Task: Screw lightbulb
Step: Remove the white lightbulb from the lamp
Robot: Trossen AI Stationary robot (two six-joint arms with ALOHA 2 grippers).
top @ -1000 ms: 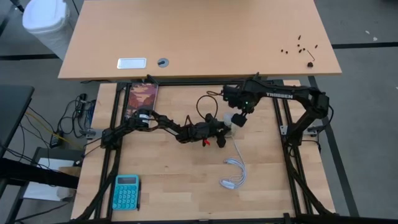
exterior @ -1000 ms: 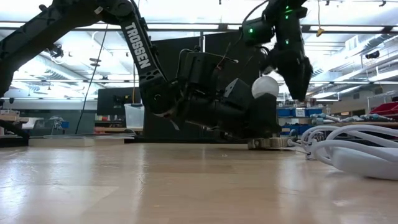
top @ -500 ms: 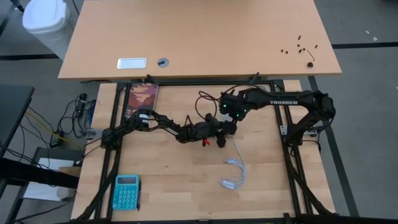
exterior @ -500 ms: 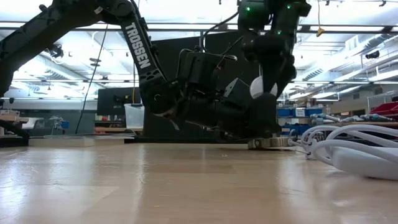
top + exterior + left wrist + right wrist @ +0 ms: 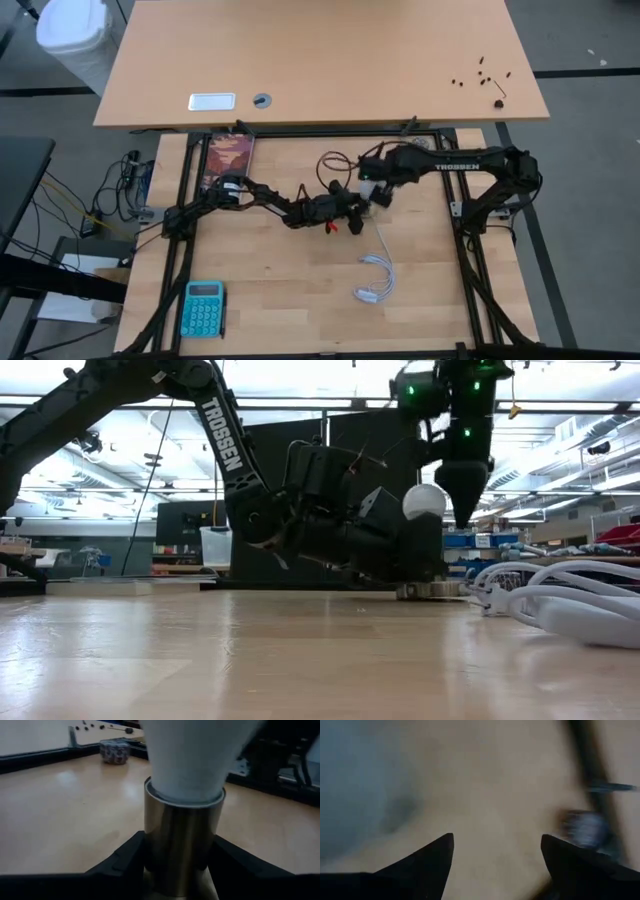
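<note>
The white lightbulb (image 5: pixel 425 500) stands upright with its base in a brass-grey socket (image 5: pixel 182 845) near the table's middle; it also shows in the high view (image 5: pixel 379 196). My left gripper (image 5: pixel 352 214) reaches in from the table's left and is shut on the socket. My right gripper (image 5: pixel 462 510) hangs point-down right beside the bulb's dome. Its fingers (image 5: pixel 497 850) are open with nothing between them. I cannot tell whether it touches the bulb. My left gripper pinches the socket's round brass wall (image 5: pixel 165 855) between its two fingers, one on each side. The fingers come in level from the table's left. The socket stands upright with its foot (image 5: pixel 432 591) on the table, the bulb's neck (image 5: pixel 186 780) rising out of its top.
A coiled white cable (image 5: pixel 378 278) lies on the table, nearer the front than the socket; it also shows in the low view (image 5: pixel 560 600). A blue calculator (image 5: pixel 204 307) lies at the front left, a book (image 5: pixel 229 160) at the back left. A second table (image 5: pixel 320 60) stands behind.
My right gripper has gone toward the table's left, onto the bulb. Half a second ago its fingers stood around the dome. It has since turned about its wrist and now hangs at the bulb's side. The bulb, the socket and my left gripper have kept still.
</note>
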